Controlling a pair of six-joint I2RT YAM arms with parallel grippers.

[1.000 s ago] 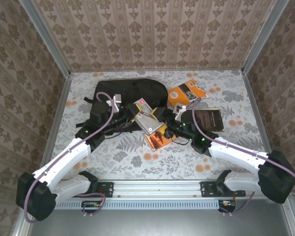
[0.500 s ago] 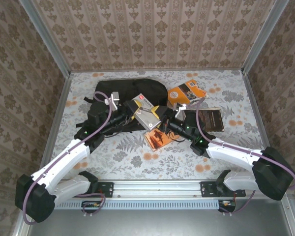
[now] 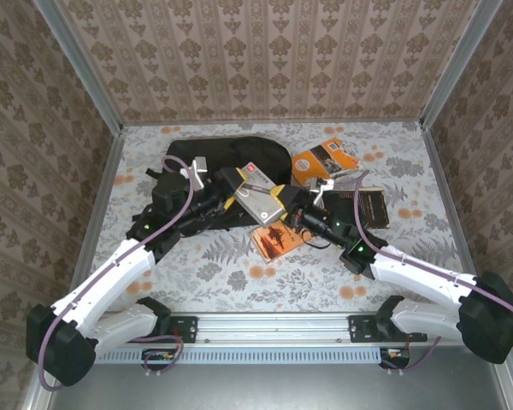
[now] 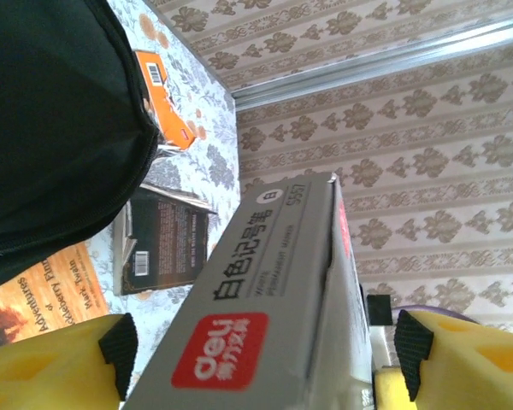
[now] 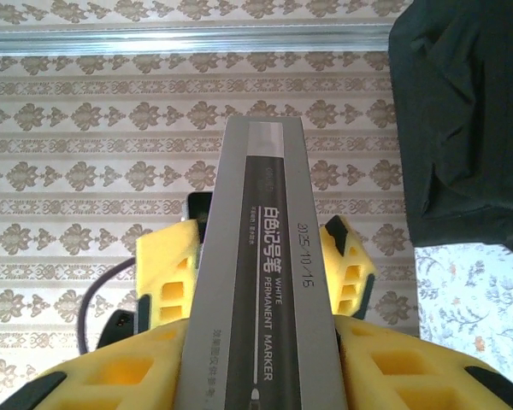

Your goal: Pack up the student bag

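My right gripper (image 3: pixel 284 203) pinches the grey cardboard marker box (image 3: pixel 258 195), left gripper (image 3: pixel 229 199) spread open round its other end; I'd back left off straight, then feed it into large black fabric backpack (image 3: pixel 239 154) just behind.

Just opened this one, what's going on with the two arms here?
Both arms meet over the table on a grey marker box. The right gripper is clamped on one end. The left gripper sits at the other end with its jaws open, a gap showing beside the box. It looks like a hand-over, with the right arm carrying the box. The black student bag lies just behind, and an orange book and a dark book lie unpacked nearby.
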